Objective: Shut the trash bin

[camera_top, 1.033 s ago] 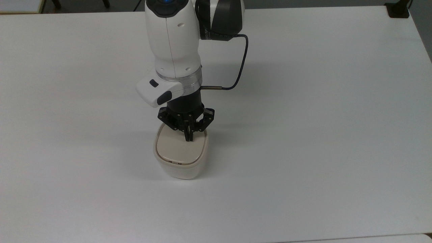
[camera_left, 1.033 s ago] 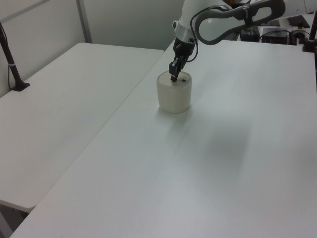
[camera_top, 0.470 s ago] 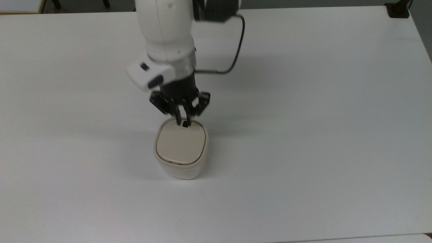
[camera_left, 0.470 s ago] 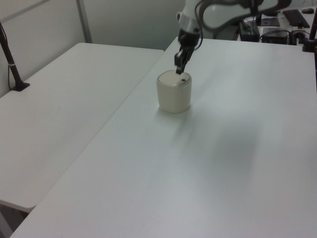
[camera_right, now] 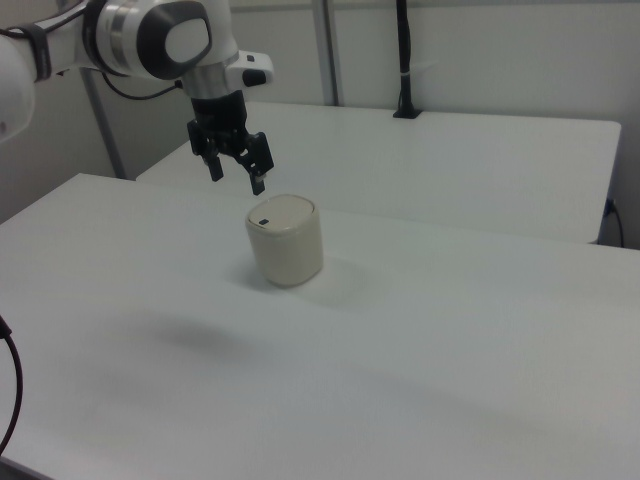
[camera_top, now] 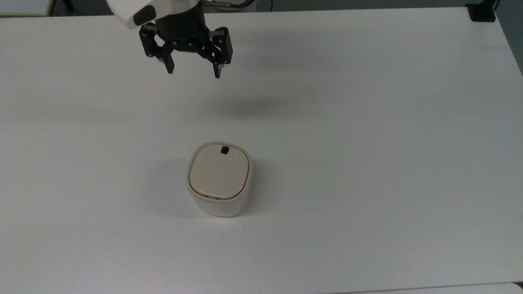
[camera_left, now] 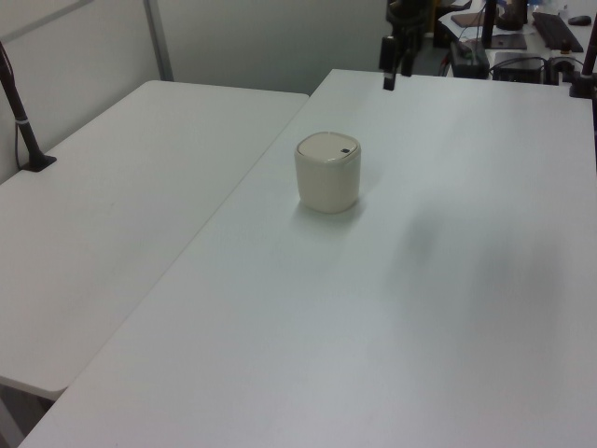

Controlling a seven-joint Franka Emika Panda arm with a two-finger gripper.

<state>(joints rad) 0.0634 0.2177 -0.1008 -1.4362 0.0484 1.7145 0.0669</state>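
Change over the last 1 s: the gripper [camera_top: 192,70] was pressed, fingers together, on the lid [camera_top: 219,171] of the trash bin [camera_top: 218,179]. It has since lifted clear and pulled back toward the far edge of the desk [camera_top: 367,122], at the top view's upper left. Its fingers are now spread wide and hold nothing. In the right view the gripper [camera_right: 235,172] hangs above and to the right view's left of the bin [camera_right: 286,241], well apart from it.

Bin state: the lid sits flat and flush in the rim, no gap visible. The small black square mark [camera_top: 224,150] is uncovered, on the far side of the lid. The bin stands upright near the middle of the desk, same spot as 1 s ago.

Judgement: the closing step looks done; the retreat with open fingers reads as release after the press. The lid did not spring back after contact ended.

Count:
- trash bin: 1
- lid: 1
- black mark: 1
- gripper: 1, with 2 fingers
- desks: 2 in the left view, the bin's desk [camera_left: 448,280] and a second desk [camera_left: 112,233] beside it at the left view's left.
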